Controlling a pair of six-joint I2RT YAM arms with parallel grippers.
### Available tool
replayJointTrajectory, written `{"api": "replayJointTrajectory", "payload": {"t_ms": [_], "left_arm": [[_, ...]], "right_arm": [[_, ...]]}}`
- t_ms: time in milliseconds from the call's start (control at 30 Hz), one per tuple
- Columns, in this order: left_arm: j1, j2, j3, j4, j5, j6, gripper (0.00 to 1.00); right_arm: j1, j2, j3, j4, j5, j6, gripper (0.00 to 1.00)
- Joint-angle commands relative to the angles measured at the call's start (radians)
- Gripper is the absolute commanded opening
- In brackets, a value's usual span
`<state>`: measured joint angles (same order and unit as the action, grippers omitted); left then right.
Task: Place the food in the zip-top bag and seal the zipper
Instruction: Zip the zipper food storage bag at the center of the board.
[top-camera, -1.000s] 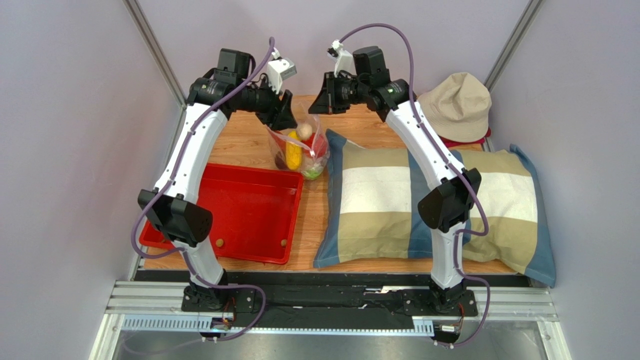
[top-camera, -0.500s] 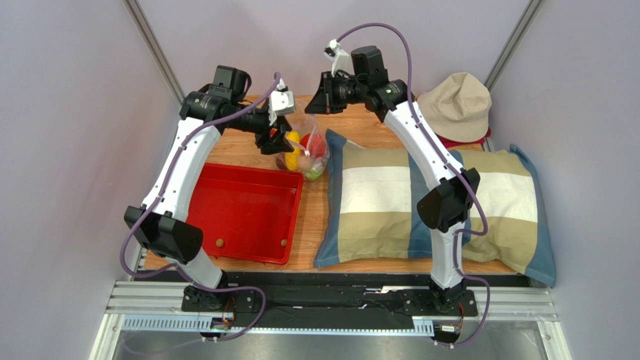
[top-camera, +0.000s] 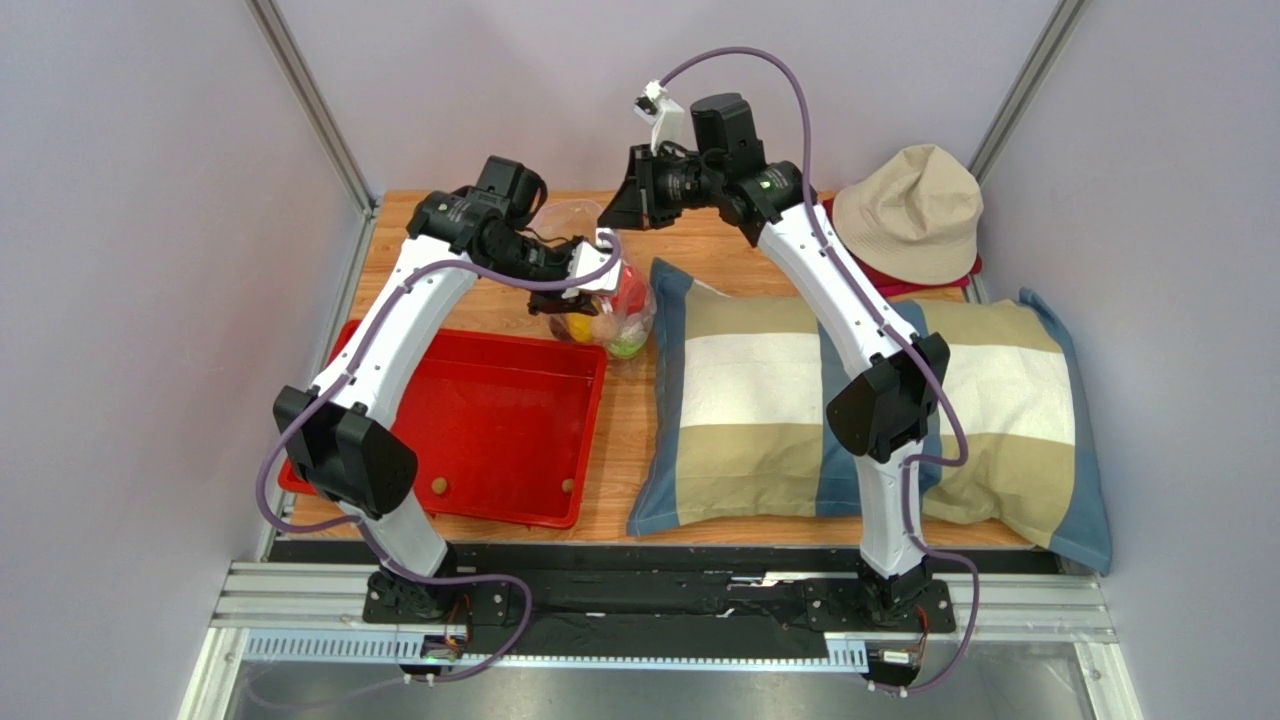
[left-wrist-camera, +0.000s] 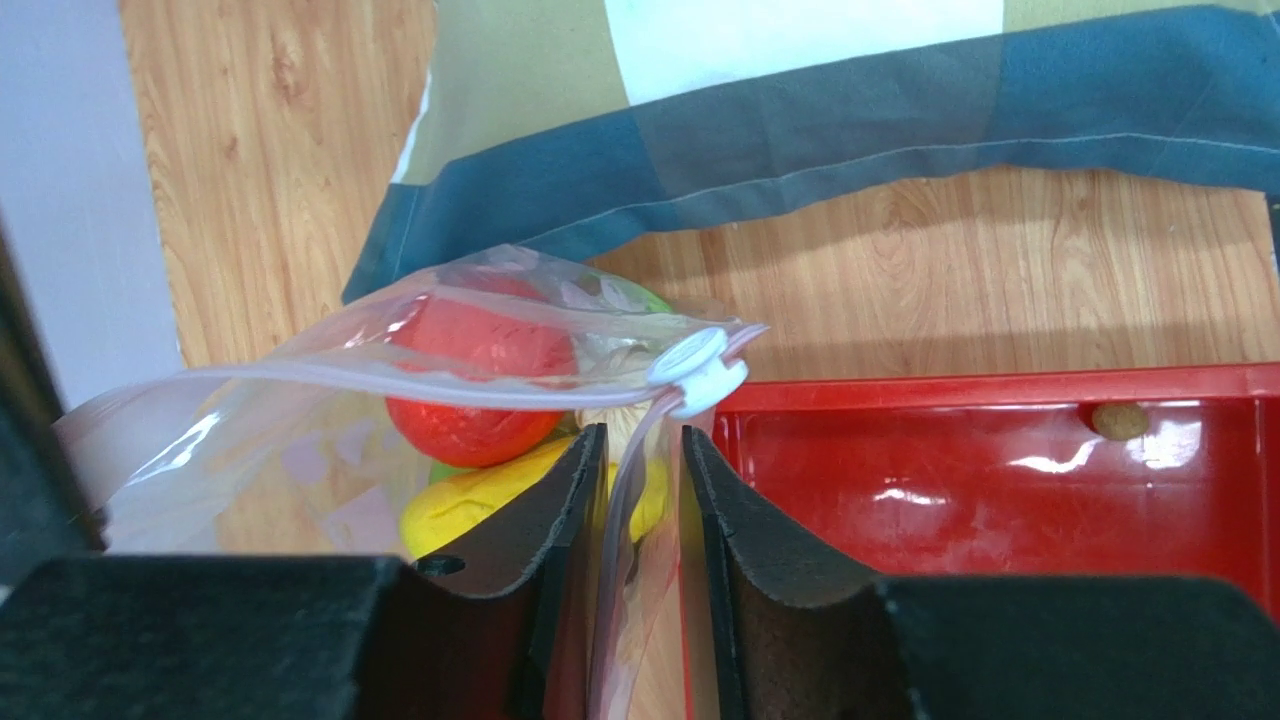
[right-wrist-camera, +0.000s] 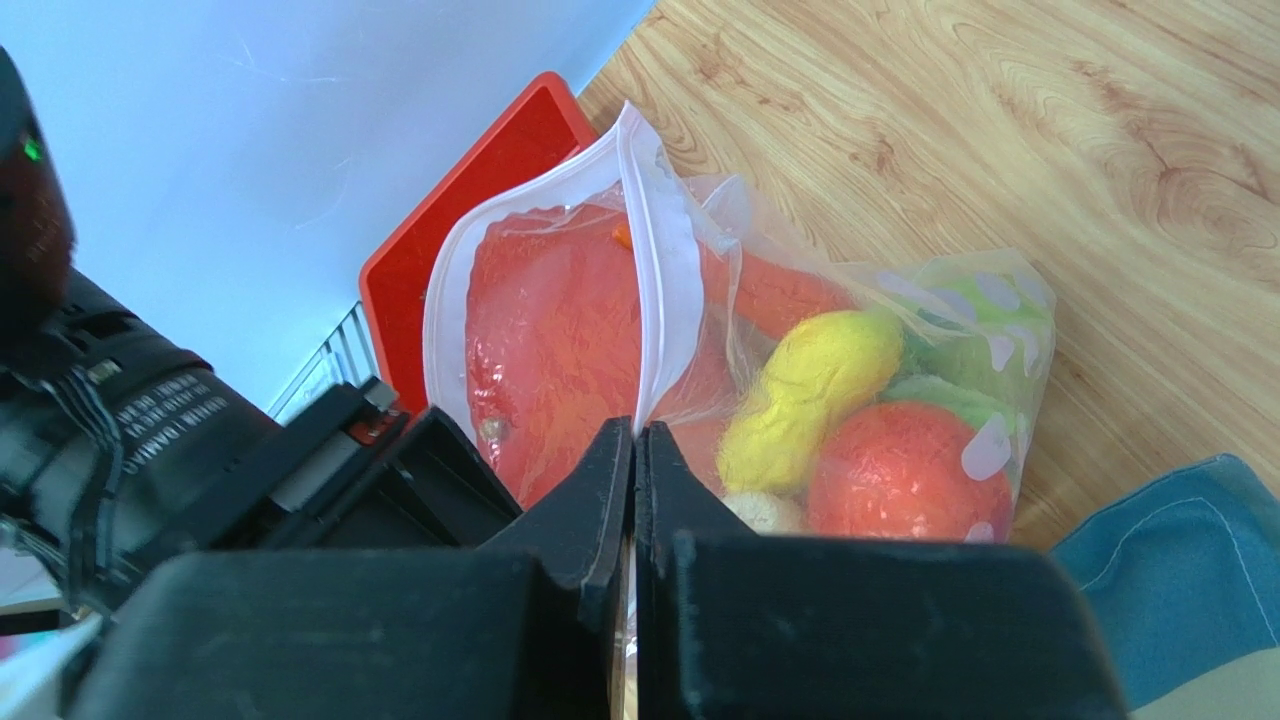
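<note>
The zip-top bag (top-camera: 613, 308) stands on the wood between the red tray and the pillow, its top held up. Through the clear film (right-wrist-camera: 902, 345) I see the food: a yellow piece (right-wrist-camera: 819, 390), a red-orange fruit (right-wrist-camera: 902, 473), a green one (right-wrist-camera: 977, 353) and a bit of cauliflower (right-wrist-camera: 766, 513). My right gripper (right-wrist-camera: 633, 435) is shut on the bag's mouth edge at the white zipper strip (right-wrist-camera: 661, 285). My left gripper (left-wrist-camera: 639, 443) straddles the bag's side edge just below the white slider (left-wrist-camera: 699, 371), its jaws a little apart around the thin film. Seen from above, the left gripper (top-camera: 571, 300) is at the bag's left and the right gripper (top-camera: 613, 222) is over it.
The red tray (top-camera: 481, 420) lies left of the bag with two small bits (top-camera: 439, 485) in it. A striped pillow (top-camera: 796, 405) fills the right half of the table, its blue edge (left-wrist-camera: 827, 105) near the bag. A beige hat (top-camera: 917, 210) sits at the back right.
My left gripper has dropped from above the bag to its left side edge and its jaws have narrowed. The right gripper has shifted slightly left, still gripping the bag.
</note>
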<state>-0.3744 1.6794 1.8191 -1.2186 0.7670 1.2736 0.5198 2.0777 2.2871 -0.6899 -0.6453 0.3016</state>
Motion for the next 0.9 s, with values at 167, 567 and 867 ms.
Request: {"api": "replayJointTrajectory", "payload": {"t_ms": [167, 567, 867], "left_arm": [[-0.034, -0.024, -0.047, 0.064, -0.006, 0.098, 0.12], [-0.015, -0.021, -0.099, 0.316, 0.058, -0.23, 0.0], [0.014, -0.033, -0.119, 0.406, 0.081, -0.384, 0.0]], "right_arm": [[0.011, -0.004, 0.048, 0.104, -0.014, -0.028, 0.0], [-0.084, -0.287, -0.361, 0.199, 0.082, -0.206, 0.65], [-0.083, -0.614, -0.906, 0.505, 0.032, -0.412, 0.7]]}}
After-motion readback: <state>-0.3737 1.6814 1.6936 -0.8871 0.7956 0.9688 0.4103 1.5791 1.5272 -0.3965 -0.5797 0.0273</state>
